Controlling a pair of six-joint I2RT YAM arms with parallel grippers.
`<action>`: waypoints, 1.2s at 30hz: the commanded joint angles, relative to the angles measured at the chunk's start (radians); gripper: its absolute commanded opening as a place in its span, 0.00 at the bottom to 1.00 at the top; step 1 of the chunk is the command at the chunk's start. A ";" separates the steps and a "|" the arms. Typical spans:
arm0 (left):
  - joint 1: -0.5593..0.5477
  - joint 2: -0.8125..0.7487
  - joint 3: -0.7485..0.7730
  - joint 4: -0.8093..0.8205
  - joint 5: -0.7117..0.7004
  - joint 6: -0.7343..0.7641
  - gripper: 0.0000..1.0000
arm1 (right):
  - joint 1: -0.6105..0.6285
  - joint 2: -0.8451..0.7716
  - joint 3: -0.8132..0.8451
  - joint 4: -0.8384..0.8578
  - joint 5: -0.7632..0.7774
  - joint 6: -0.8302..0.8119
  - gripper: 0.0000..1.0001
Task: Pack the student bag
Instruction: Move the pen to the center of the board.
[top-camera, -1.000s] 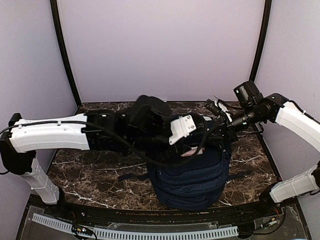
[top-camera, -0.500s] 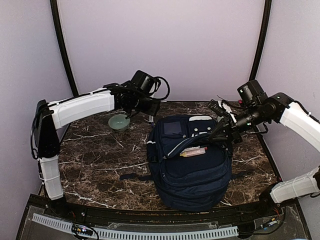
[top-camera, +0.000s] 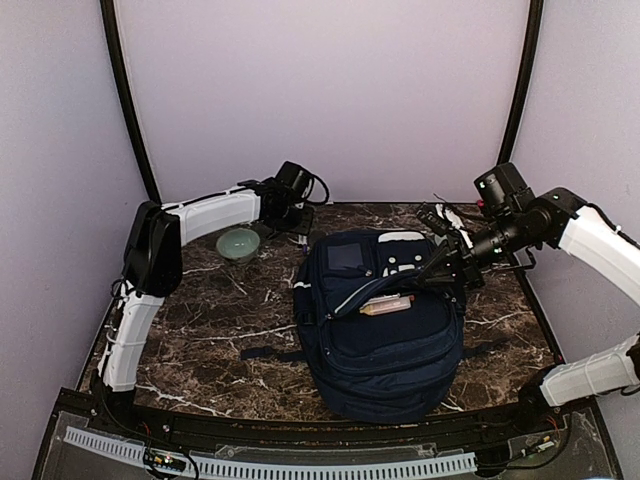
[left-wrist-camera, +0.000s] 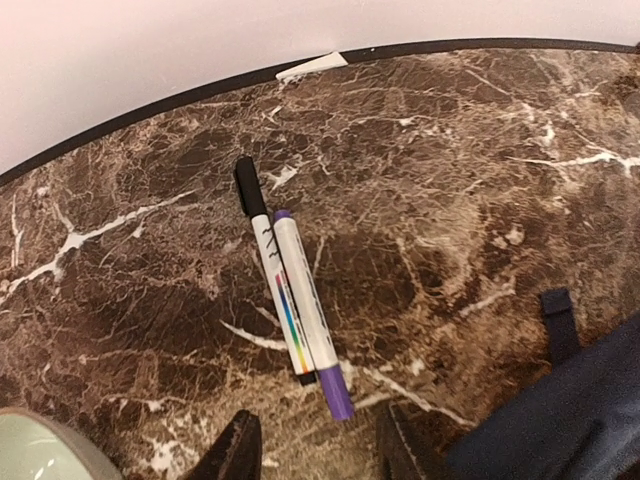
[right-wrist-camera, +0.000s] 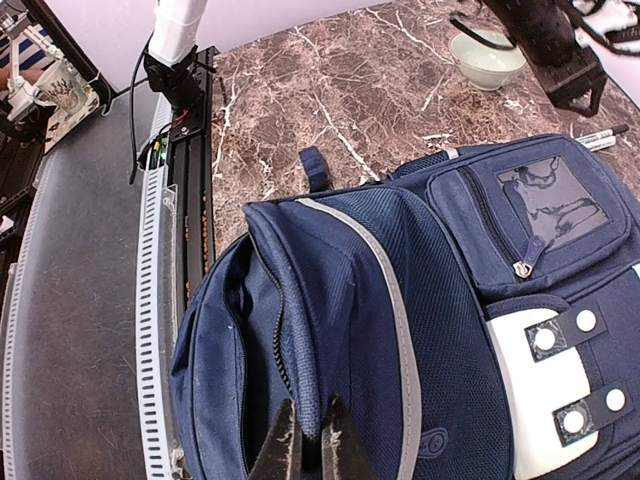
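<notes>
On the dark brown marble worktop (top-camera: 200, 330), centre-right: large navy-blue fabric student bag (top-camera: 385, 350) with white reflective stripes and a white slotted patch, lying front-up with the top toward the front edge. The front compartment is gaping, and a slim orange-pink pen-like item (top-camera: 385, 304) sits in the opening. Right tool (right-wrist-camera: 310, 415) is at the bag's right side with fingers pinched tight on the navy edge of the opened flap, just beside the reflective stripe. Left arm is stretched to the back, near the middle. Left tool (left-wrist-camera: 318, 428) is partway parted with nothing between the fingers, poised over two white-barrelled markers lying side by side and touching: one black-capped (left-wrist-camera: 270, 270), one purple-ended (left-wrist-camera: 305, 300). They're on bare worktop between the bag and a pale green ceramic bowl (top-camera: 238, 243), near the back edge. Bowl is upright, apart from the bag.
</notes>
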 joint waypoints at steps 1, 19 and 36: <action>0.017 0.103 0.120 0.005 0.024 -0.020 0.41 | -0.006 -0.017 0.003 0.047 -0.076 0.007 0.00; 0.067 0.325 0.293 0.070 -0.024 -0.010 0.40 | -0.006 0.040 -0.016 0.038 -0.101 -0.008 0.00; 0.087 0.316 0.243 -0.031 0.065 -0.015 0.20 | -0.006 0.107 0.036 0.020 -0.115 -0.012 0.00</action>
